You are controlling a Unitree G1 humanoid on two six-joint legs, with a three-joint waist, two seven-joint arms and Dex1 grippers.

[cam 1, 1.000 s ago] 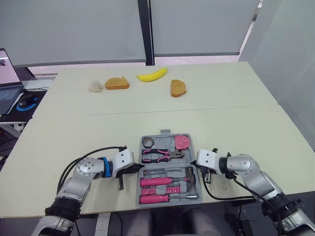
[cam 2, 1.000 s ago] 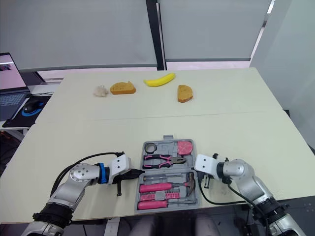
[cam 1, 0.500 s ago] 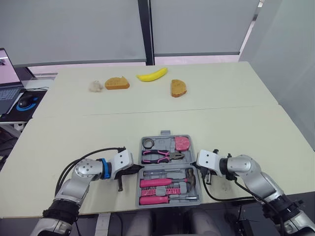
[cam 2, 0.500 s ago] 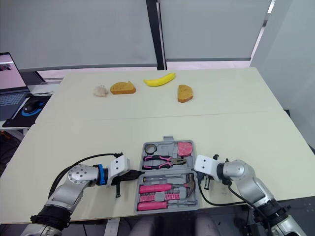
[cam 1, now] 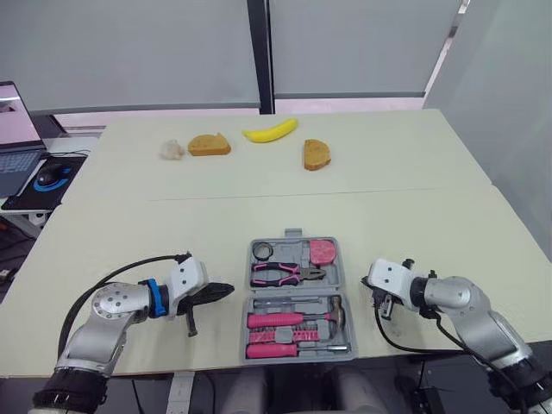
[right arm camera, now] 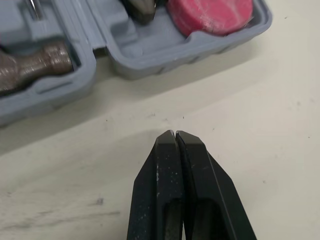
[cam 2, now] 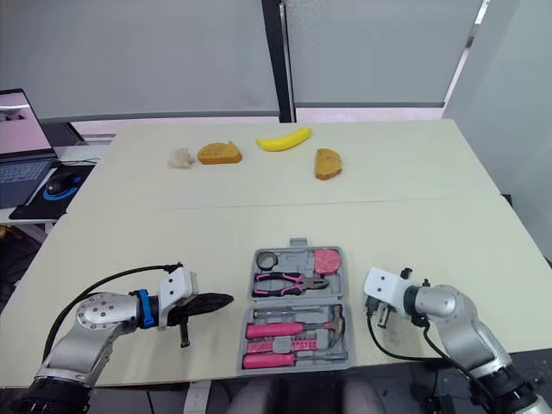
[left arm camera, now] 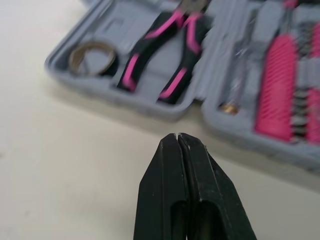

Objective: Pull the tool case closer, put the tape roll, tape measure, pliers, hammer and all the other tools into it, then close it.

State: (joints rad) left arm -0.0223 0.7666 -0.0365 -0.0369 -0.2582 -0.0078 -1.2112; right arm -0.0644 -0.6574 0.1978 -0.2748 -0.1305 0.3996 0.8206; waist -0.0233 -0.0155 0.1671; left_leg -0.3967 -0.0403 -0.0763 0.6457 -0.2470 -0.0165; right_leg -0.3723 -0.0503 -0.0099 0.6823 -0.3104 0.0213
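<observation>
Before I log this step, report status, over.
Left hand shut, empty; right hand shut, empty. Grey plastic tool case open, pink-handled tools inside. Nothing blocking it.

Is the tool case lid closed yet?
No, the tool case lies open flat, pliers and hammer visible inside.

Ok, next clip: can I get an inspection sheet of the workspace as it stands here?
Surface: cream table, two tops butted together.
Job's things: tool case open near the front edge; tape roll, pliers and tape measure in its far half, hammer and other pink-handled tools in its near half.
Clutter: banana, two bread slices, whitish lump along the far side.
Grippers: left gripper shut, left of the case, apart from it; right gripper shut, right of it, apart.
Cables: black cables loop off both forearms.
Surroundings: laptop and mouse on a side desk; blinds behind.
</observation>
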